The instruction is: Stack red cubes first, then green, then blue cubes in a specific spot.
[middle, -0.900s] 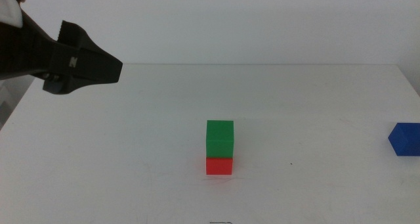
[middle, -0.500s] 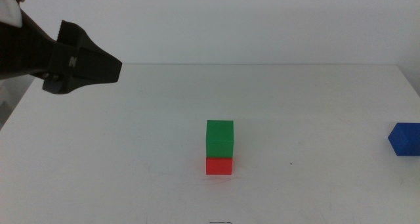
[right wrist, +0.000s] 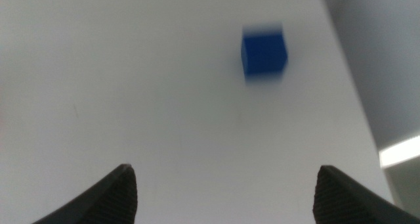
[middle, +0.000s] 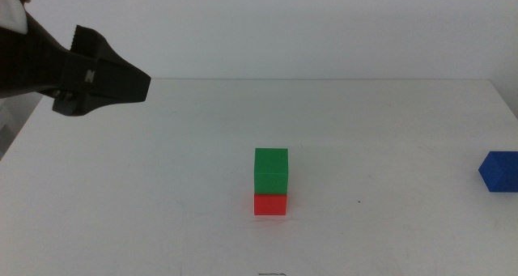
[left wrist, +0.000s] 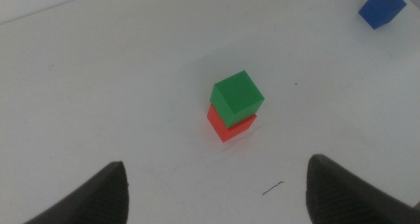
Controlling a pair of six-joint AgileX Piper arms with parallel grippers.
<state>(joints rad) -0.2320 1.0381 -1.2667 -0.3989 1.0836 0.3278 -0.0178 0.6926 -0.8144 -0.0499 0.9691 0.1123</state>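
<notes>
L tool [middle: 121, 82] up over far-left of bench, jaws apart, empty | white matte bench [middle: 162, 195], pale wall behind | green cube [middle: 271, 171] atop red cube [middle: 270, 205], bench ctr | blue cube [middle: 499, 171] alone, right edge | R tool [right wrist: 223, 188] jaws apart, short of blue

No readable text, labels or numbers except a small N-like mark on the left gripper

- Lab-style robot test bench: plain white matte table [middle: 388, 130], bare pale wall [middle: 324, 33] behind its far edge
- Only props: small solid coloured cubes
- Dark robot arm [middle: 48, 70] above table's far left corner
</notes>
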